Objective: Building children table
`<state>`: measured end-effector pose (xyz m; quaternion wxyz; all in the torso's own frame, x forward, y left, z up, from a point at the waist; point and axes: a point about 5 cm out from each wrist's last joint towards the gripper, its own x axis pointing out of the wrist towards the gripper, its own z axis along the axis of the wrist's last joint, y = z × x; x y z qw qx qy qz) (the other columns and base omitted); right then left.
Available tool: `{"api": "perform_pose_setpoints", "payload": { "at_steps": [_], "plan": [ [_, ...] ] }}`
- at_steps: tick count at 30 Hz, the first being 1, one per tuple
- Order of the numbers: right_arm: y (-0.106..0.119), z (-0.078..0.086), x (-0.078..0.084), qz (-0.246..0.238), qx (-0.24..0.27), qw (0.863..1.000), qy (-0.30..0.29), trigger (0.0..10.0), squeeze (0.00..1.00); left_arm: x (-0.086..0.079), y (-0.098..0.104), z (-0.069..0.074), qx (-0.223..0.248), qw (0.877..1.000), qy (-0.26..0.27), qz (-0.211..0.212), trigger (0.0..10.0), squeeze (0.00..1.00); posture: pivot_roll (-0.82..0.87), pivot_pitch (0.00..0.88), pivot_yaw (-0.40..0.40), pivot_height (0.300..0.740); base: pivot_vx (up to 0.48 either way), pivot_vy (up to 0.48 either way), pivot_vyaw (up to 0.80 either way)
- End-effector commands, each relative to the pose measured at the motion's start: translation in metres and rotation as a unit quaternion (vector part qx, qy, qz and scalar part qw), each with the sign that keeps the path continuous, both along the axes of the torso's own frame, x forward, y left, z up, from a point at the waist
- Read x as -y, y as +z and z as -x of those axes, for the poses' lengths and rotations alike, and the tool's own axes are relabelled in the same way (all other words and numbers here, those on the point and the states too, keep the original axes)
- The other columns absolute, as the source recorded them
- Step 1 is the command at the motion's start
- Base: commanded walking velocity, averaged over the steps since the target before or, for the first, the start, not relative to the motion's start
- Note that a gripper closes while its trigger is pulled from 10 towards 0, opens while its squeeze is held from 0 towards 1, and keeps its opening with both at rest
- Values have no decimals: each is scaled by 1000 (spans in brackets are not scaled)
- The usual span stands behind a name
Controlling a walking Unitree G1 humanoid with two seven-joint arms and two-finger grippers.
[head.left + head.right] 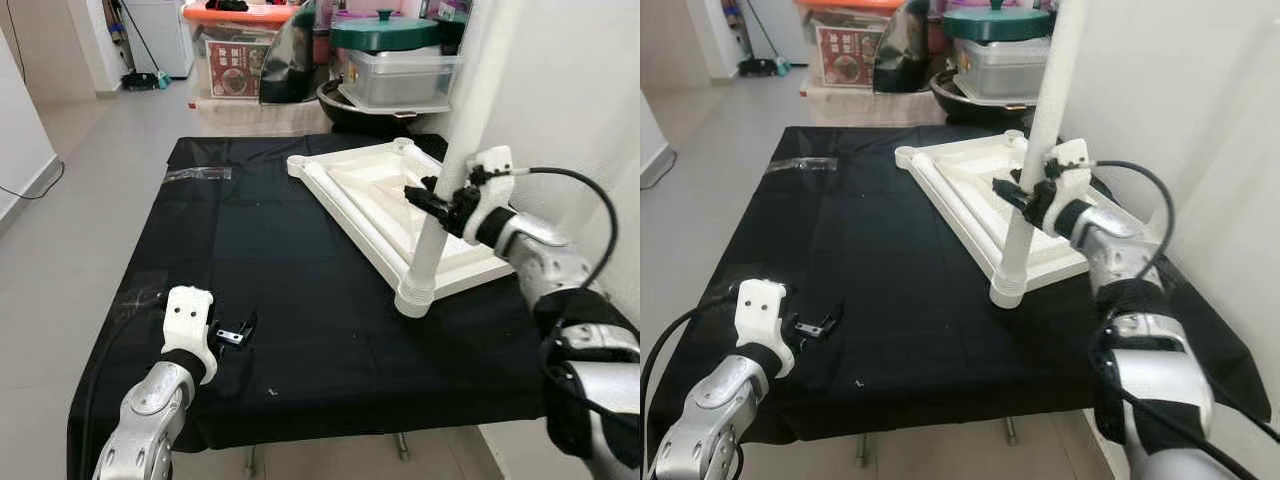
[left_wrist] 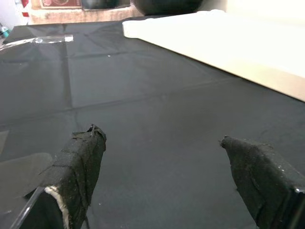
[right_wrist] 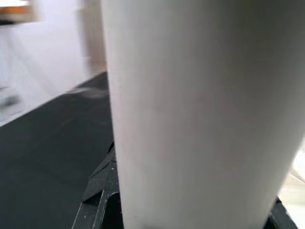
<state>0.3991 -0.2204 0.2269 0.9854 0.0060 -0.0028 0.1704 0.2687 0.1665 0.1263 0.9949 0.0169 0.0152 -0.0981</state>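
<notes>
I find no legible text, brand, number or sign. The one candidate is the printed label on the storage box (image 1: 232, 68) behind my black-covered table (image 1: 270, 260); its lettering is too small and blurred to read.

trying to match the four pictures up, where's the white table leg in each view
Left eye view: white table leg right of centre, standing in the near corner of the white tabletop, right claw shut on it.
Right eye view: leg right of centre, same corner.
Left wrist view: tabletop edge beyond the open left claw.
Right wrist view: leg, close up.
Shared landmark: black tablecloth.
</notes>
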Motion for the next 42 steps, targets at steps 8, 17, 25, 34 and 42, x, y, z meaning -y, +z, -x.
{"api": "perform_pose_setpoints", "payload": {
  "at_steps": [8, 17, 25, 34, 42],
  "plan": [
    [-69, 14, -5, -82, -123, 947, -284, 0, 0, 0, -6, 3, -11, 1000, 1, -12, 10000, 0, 43, 0, -69, 740, 0, 0, 0],
    [-63, 28, -112, -124, -129, 939, -292, 0, 0, -2, -7, 0, -16, 1000, 6, -14, 10000, 0, 26, 0, -77, 740, 0, 0, 0],
    [-35, 33, -109, -127, -105, 957, -239, 10000, 63, 4, -11, 1, -20, 1000, 6, -8, 10000, 0, 19, 0, -82, 740, 0, 0, 0],
    [-15, 42, -90, -102, -85, 966, -222, 10000, 698, 2, -10, 0, -20, 1000, 4, -10, 10000, 0, 8, 0, -69, 740, 0, 0, 0],
    [23, 47, -62, -54, -13, 997, -59, 10000, 0, 7, -10, -4, -20, 1000, -11, -12, 10000, 0, -15, 0, -48, 740, 0, 0, 0]
  ]
}}
